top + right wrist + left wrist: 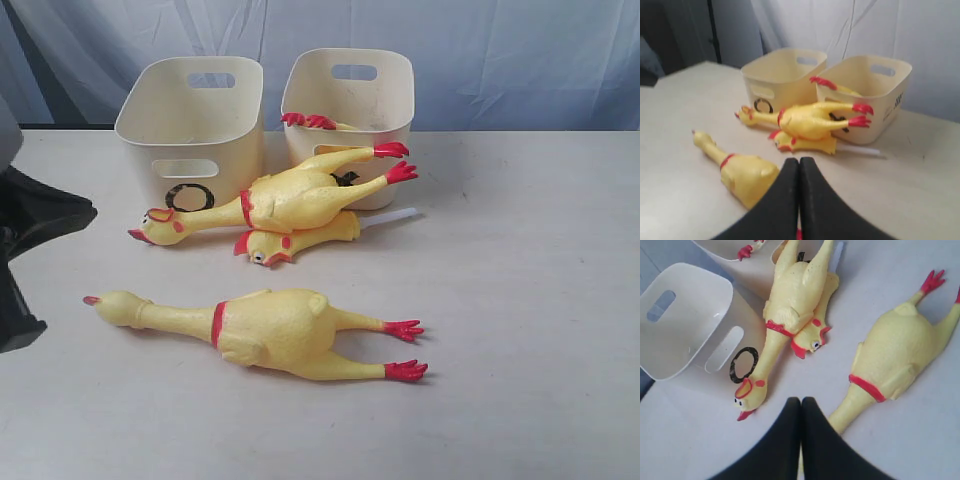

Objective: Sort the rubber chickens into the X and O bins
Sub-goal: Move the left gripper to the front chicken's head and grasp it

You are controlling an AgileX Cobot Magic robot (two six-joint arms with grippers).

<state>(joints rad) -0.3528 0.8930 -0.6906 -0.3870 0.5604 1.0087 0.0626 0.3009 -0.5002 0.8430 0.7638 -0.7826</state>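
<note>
The O bin (190,115) stands back left, its black O (190,197) facing front. Beside it is the second cream bin (350,95), its front mark mostly hidden; a chicken's red feet (308,121) stick over its rim. A long chicken (280,200) lies in front of both bins, resting against a shorter chicken (298,240). Another long chicken (270,330) lies nearer the front. My left gripper (801,400) is shut and empty, hovering by that chicken's neck (852,407). My right gripper (799,160) is shut and empty, away from its body (747,177).
A white tube (390,218) pokes out from behind the shorter chicken toward the right bin. The dark left gripper fills the left edge. A pale curtain (500,50) hangs behind the table.
</note>
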